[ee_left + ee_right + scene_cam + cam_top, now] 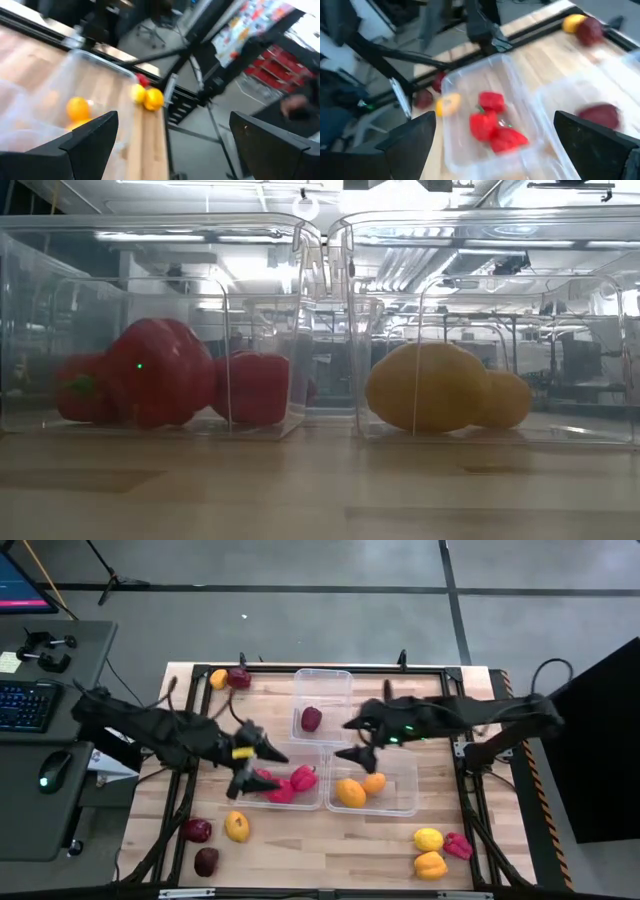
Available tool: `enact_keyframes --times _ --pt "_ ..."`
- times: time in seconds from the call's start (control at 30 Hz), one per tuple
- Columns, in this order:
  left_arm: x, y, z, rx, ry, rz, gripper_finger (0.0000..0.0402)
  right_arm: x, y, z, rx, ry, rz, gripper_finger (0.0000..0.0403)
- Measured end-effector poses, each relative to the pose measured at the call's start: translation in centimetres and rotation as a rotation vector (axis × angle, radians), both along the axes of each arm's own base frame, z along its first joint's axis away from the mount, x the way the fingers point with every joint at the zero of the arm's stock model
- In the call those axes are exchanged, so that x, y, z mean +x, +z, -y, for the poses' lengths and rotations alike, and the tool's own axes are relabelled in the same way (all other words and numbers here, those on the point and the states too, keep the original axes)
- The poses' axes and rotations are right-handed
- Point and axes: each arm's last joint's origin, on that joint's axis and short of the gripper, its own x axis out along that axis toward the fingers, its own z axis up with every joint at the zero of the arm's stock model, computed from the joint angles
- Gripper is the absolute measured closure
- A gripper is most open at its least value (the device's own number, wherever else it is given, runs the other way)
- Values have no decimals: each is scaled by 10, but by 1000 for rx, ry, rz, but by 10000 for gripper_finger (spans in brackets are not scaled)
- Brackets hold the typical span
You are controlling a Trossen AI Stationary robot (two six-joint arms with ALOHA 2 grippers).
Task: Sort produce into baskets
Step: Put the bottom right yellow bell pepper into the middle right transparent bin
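I have both arms over the middle of the wooden surface [330, 840]. The left gripper [262, 762] hangs above the tub of red peppers [292, 783], its fingers [90, 135] spread wide and holding nothing. The right gripper [352, 738] sits between the rear tub with one maroon piece [312, 719] and the tub of orange pieces [360, 788]; its fingers [412, 137] are also wide apart and empty.

Loose produce lies around me: a yellow piece [218, 679] touching a maroon one [238, 677] at the far left corner, two maroon pieces [196, 831] and a yellow one [237, 827] near the front left, and two yellow pieces [428, 839] with a red pepper [458, 846] at the front right.
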Motion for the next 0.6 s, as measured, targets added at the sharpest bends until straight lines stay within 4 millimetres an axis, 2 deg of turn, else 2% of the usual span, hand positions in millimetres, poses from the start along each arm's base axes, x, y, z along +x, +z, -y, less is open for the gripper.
enact_keyframes --times 0.13,0.27,0.4,0.6 --pt "5 -9 13 -18 -38 -58 30 -38 7 -18 4 32 -85 6" --pt "-2 -7 11 -2 11 -65 30 -61 0 -43 90 -3 -203 6" --pt "-13 4 -1 31 116 2 30 -71 -17 -76 139 -58 -326 6" --pt "-33 20 -16 54 216 89 30 -81 -49 -140 293 129 -612 6"
